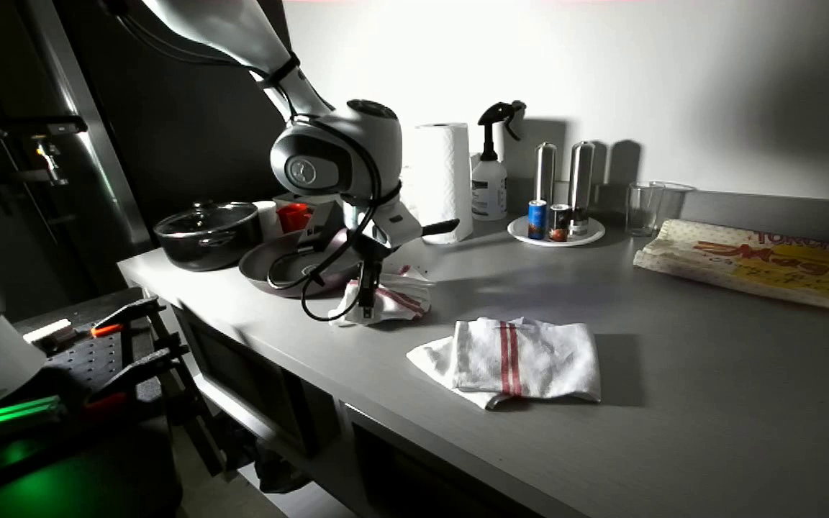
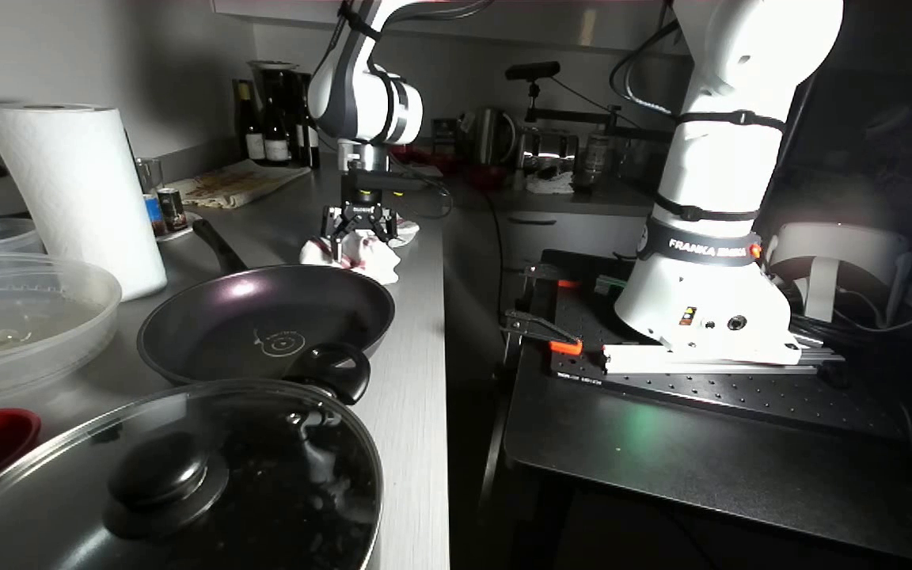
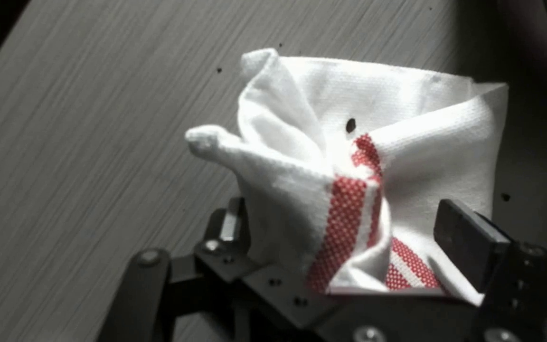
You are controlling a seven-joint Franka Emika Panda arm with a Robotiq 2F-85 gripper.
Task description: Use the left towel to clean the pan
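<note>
Near pan (image 2: 254,317), 2 fingers (image 3: 466,241) spread wide, bunched towel (image 3: 349,204) between.

In an exterior view I'm seen from well back, across the worktop (image 1: 709,374) towards a wall (image 1: 681,93); in an exterior view, along it from close behind a lid (image 2: 290,499). Both share my gripper (image 2: 362,242) and the pan (image 2: 226,328). My wrist view faces down, close over a towel (image 3: 344,199).
</note>
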